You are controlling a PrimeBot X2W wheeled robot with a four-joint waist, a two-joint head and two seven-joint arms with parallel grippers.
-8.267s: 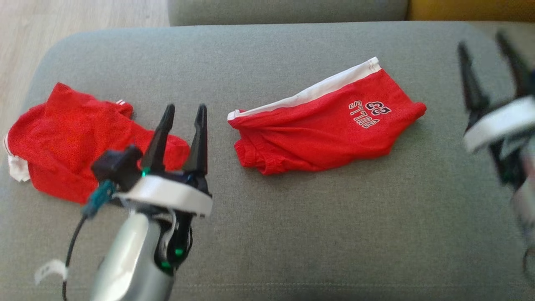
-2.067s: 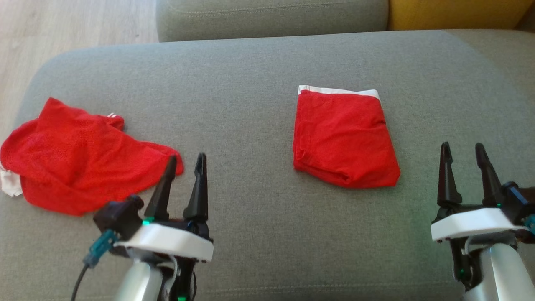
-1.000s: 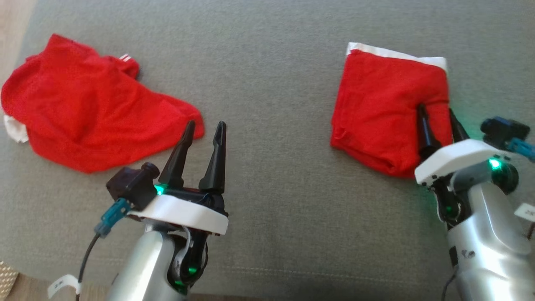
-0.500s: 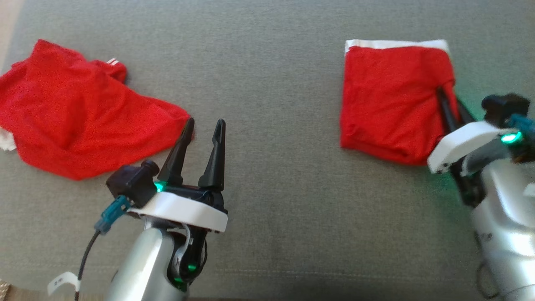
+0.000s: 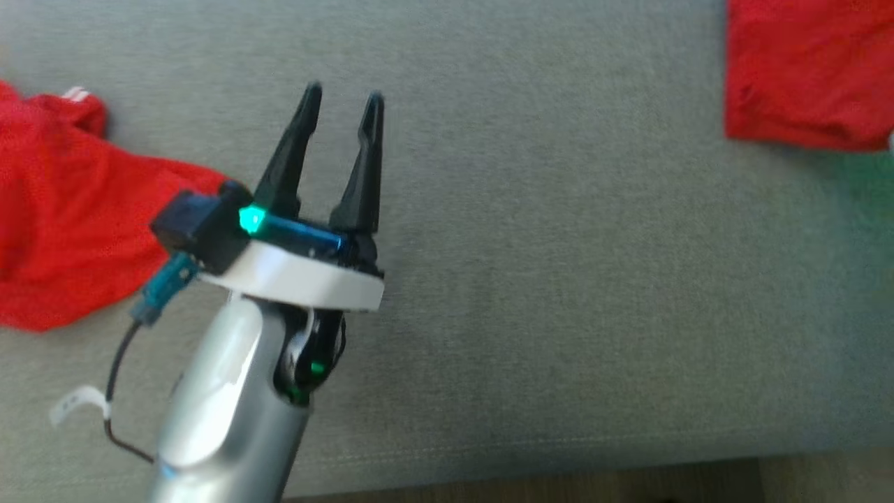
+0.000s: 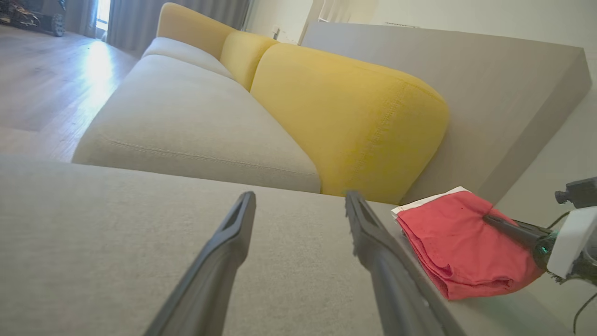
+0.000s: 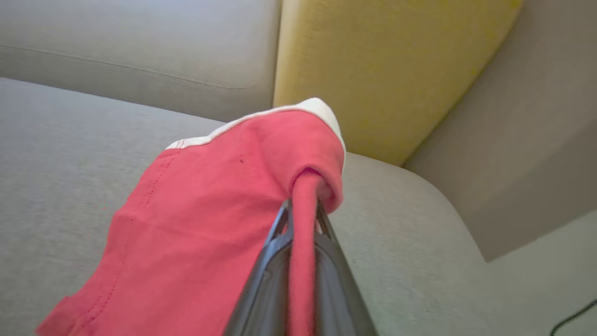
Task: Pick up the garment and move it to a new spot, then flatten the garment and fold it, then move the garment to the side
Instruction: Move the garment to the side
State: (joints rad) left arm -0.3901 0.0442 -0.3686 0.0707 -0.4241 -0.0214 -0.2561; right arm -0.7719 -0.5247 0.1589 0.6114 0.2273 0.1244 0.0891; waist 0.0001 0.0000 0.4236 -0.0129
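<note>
Right wrist view | right gripper [image 7: 303, 207] just pinched shut on folded garment [image 7: 205, 219] at its right edge, far right of the cushion [image 7: 70, 140] | left gripper [image 5: 341, 105] spread, empty | fold done; sideways move starting, likely.

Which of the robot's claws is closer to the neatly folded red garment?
The right. The right gripper is shut on a pinch of the folded red garment at its edge; the left gripper hangs open over the grey cushion, well apart from it.

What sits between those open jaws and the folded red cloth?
Bare grey cushion, from the left gripper to the folded garment, as the head view shows.
</note>
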